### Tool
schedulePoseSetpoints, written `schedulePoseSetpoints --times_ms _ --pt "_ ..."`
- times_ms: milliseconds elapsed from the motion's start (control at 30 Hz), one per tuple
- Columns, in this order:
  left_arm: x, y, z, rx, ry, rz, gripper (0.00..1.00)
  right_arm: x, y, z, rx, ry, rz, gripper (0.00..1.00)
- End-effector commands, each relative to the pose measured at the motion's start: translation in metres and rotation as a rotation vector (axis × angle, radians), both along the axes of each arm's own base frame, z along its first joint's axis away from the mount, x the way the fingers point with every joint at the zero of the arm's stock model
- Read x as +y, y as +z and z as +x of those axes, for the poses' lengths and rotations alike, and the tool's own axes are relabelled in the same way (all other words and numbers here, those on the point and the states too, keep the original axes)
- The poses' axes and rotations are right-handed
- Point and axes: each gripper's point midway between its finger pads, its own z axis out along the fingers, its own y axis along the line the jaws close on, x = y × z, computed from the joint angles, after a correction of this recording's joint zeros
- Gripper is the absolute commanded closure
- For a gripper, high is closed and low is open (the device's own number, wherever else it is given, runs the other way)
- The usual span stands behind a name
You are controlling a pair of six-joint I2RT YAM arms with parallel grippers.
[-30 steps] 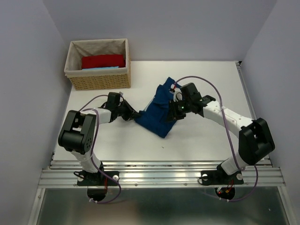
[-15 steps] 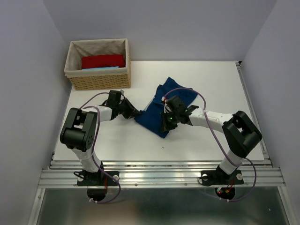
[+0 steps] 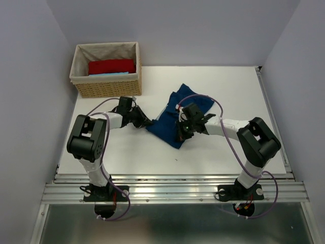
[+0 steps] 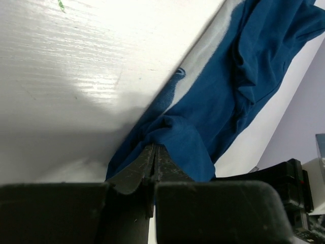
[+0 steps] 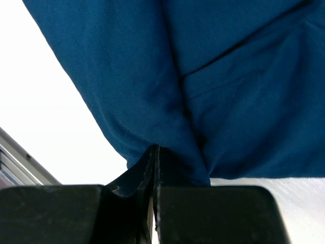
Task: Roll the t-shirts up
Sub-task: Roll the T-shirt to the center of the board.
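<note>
A dark navy blue t-shirt [image 3: 172, 118] lies crumpled in the middle of the white table. My left gripper [image 3: 148, 123] is shut on the shirt's left edge; in the left wrist view its jaws [image 4: 154, 150] pinch a fold of blue cloth [image 4: 223, 96]. My right gripper [image 3: 181, 136] is shut on the shirt's near edge; in the right wrist view its jaws [image 5: 154, 151] pinch the hem of the cloth [image 5: 203, 76]. Both grippers sit low at the table surface.
A wicker basket [image 3: 106, 86] with a cloth liner stands at the back left, holding a red folded shirt [image 3: 111, 66] over a light blue one. Grey walls enclose the table. A metal rail [image 3: 172, 185] runs along the near edge.
My right gripper came down onto the shirt's near edge and shut on it. The left gripper kept its hold on the left edge.
</note>
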Motion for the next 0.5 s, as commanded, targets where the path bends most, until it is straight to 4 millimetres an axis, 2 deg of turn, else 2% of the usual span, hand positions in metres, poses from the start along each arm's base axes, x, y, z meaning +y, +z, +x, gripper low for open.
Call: schedulePoseSetpoints --times_ms 0,33,133,233,267,333,467 --pt "0.011 0.057 0.019 -0.176 -0.001 0.062 0.90 -0.001 -0.014 -0.003 -0.020 0.097 -0.026 0.99" --pt "0.015 0.068 0.019 -0.218 -0.004 0.101 0.90 -0.001 -0.012 -0.005 -0.015 0.112 -0.021 0.99" --pt "0.018 0.081 0.014 -0.252 -0.028 0.164 0.90 -0.002 -0.005 -0.007 -0.023 0.138 -0.026 0.99" --pt "0.014 0.082 0.006 -0.268 -0.064 0.208 0.90 -0.005 0.005 -0.008 -0.039 0.150 -0.031 0.99" --pt "0.007 0.084 0.001 -0.277 -0.086 0.208 0.90 -0.004 0.010 -0.006 -0.047 0.145 -0.025 0.99" --pt "-0.001 0.084 -0.004 -0.276 -0.102 0.199 0.90 0.001 0.028 0.000 -0.087 0.119 0.012 0.99" --pt "-0.018 0.064 -0.010 -0.231 -0.135 0.170 0.91 0.017 0.055 0.006 -0.103 0.045 0.129 0.97"
